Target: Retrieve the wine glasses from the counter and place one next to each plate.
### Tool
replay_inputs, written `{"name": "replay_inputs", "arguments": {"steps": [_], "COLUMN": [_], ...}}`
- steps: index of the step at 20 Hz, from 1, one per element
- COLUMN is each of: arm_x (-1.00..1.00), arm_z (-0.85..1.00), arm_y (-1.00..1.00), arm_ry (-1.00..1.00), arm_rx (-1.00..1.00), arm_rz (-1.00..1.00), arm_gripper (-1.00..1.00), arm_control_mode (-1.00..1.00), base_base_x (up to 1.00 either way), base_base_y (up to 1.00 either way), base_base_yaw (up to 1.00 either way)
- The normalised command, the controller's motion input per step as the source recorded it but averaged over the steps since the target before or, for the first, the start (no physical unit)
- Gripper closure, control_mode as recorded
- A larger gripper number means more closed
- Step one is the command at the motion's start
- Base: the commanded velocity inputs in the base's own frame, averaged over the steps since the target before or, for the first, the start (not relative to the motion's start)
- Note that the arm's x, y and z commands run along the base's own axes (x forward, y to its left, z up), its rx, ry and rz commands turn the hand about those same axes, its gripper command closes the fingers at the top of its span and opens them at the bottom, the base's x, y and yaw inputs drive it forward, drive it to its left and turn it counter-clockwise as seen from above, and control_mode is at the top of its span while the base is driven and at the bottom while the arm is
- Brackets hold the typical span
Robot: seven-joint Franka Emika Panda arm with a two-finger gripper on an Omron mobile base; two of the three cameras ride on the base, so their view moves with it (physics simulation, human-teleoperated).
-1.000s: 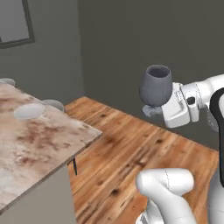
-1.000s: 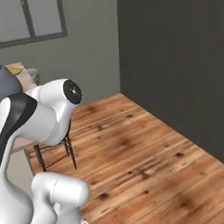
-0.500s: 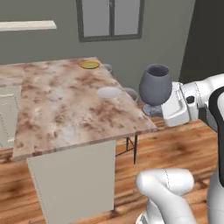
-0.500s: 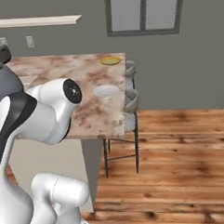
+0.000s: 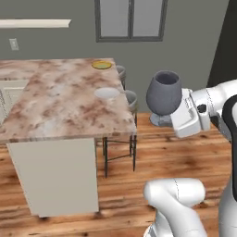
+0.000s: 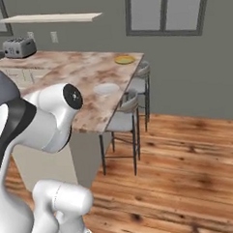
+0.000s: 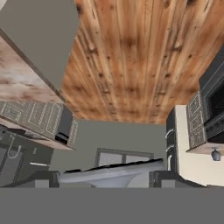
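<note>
A simulated kitchen, seen from a mobile robot that is carrying a blue-grey wine glass (image 5: pixel 164 91). The goblet stands upright in the air at the end of the white arm, its short stem and round foot against the gripper (image 5: pixel 163 119), which appears to pinch it low down; the fingers themselves are hidden behind the foot, so the grip is a judgement. In the hand view the foot of the goblet (image 7: pixel 109 175) lies across the bottom between the dark finger tips.

The whole scene has swung round over the last second: a moment ago the base cameras faced a dark wall and wooden floor, and now they face the marble-topped counter (image 5: pixel 55 106) head on. This is the base turning, not the furniture moving. The glass has kept its place against the arm.

On the counter sit the white-grey plate (image 5: pixel 107 93) near its right edge and the yellow-rimmed plate (image 5: pixel 102 65) at the far corner, well apart from the glass. Two stools (image 5: pixel 129 99) stand beside that edge. The robot now looks lined up to approach and set the glass beside a plate.
</note>
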Motion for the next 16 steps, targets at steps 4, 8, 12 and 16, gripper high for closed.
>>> {"name": "replay_inputs", "arguments": {"steps": [4,8,12,16], "arm_x": [0.0,0.0,0.0,0.0], "arm_z": [0.0,0.0,0.0,0.0], "arm_y": [0.0,0.0,0.0,0.0], "arm_ry": [0.0,0.0,0.0,0.0], "arm_rx": [0.0,0.0,0.0,0.0], "arm_rz": [0.0,0.0,0.0,0.0], "arm_gripper": [1.0,1.0,1.0,1.0], "arm_control_mode": [1.0,1.0,1.0,1.0], "base_base_x": [-0.01,0.18,0.53,0.85], "base_base_y": [-1.0,-1.0,-1.0,-1.0], "base_base_yaw": [0.27,0.28,0.28,0.31]}}
